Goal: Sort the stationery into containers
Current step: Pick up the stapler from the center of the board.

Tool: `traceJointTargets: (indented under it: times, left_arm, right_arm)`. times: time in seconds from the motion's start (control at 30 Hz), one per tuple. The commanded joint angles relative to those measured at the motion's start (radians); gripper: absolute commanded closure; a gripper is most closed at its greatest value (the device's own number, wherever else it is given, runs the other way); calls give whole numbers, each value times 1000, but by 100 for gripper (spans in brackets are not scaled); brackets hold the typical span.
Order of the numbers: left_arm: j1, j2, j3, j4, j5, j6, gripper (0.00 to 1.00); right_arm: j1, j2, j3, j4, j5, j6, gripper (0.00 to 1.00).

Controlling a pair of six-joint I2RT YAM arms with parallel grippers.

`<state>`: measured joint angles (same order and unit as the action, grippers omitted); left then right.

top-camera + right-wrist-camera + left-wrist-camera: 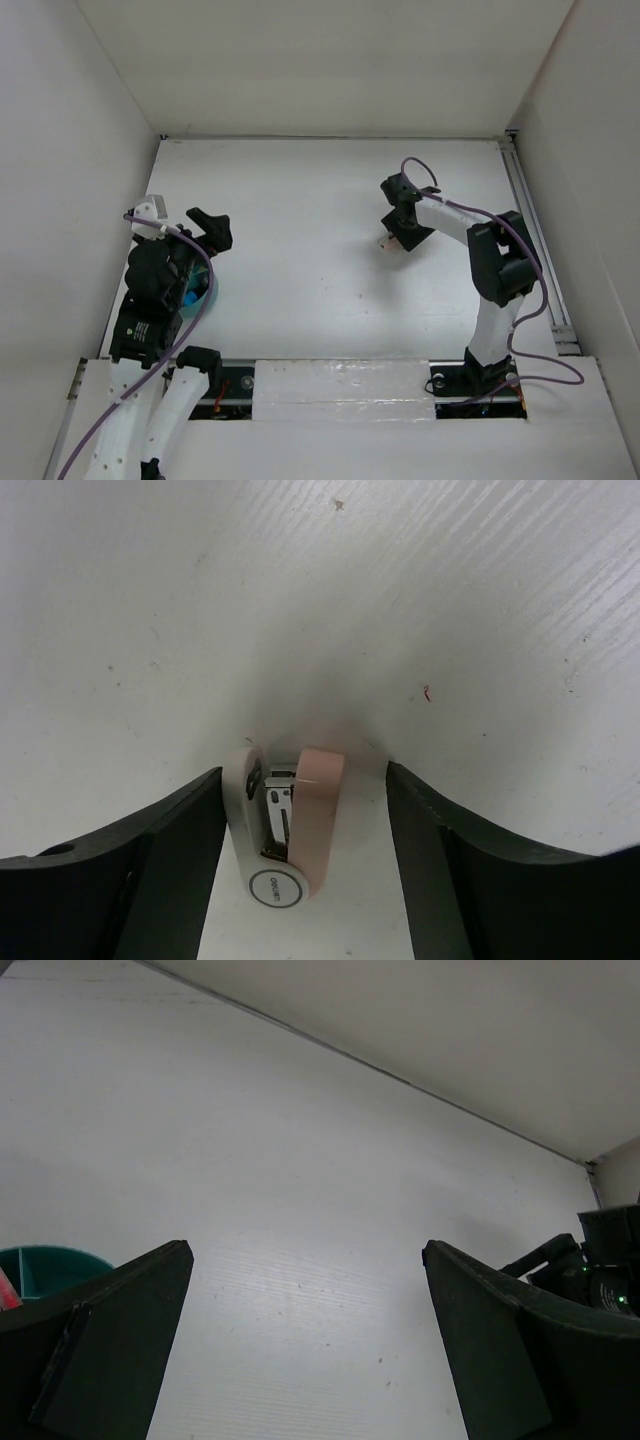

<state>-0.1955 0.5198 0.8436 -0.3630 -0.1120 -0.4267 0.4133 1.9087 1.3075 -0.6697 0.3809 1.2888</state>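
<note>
The counter (pixel 480 600) is white, with fine ribbed lines and one tiny red mark (pixel 425 692). The small stapler (pixel 300 825) is white on one half and pale pink on the other, with silver metal inside and a grey round badge. The right claw (pixel 303 769) and the left claw (pixel 306 1250) are black. The cup (pixel 50 1265) is teal-blue. The arms (pixel 488 330) are white with black joints.

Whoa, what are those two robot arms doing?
They are sorting desk things into a cup. The right arm's fingers are down at the white table, one on each side of a little pink and white stapler, not squeezing it yet. The left arm's fingers are wide open and empty, beside the teal cup.
</note>
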Motion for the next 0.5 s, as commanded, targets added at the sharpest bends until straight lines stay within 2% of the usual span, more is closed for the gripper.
traceJointTargets:
  times: [0.0,0.13,0.17,0.27,0.3,0.33,0.4,0.43,0.47]
  left_arm:
    - [-4,-15,-3,35,12,14,0]
    - [-4,-24,-3,35,12,14,0]
    - [-4,-24,-3,35,12,14,0]
    - [-4,-24,-3,35,12,14,0]
    - [-4,-24,-3,35,12,14,0]
    - [-4,-24,-3,35,12,14,0]
    - [-4,-15,-3,35,3,14,0]
    - [-4,-15,-3,35,3,14,0]
    - [-4,-15,-3,35,3,14,0]
  right_arm:
    - [7,-5,-37,24,-7,43,32]
    - [7,-16,-62,47,-7,43,43]
    - [7,-16,-71,47,-7,43,51]
    - [7,-16,-82,65,-19,43,67]
    - [7,-25,-82,80,-19,43,82]
    - [7,-25,-82,81,-19,43,89]
    - [7,-25,-82,81,-40,43,93]
    - [7,-25,-82,81,-40,43,100]
    - [7,-25,-82,81,-40,43,100]
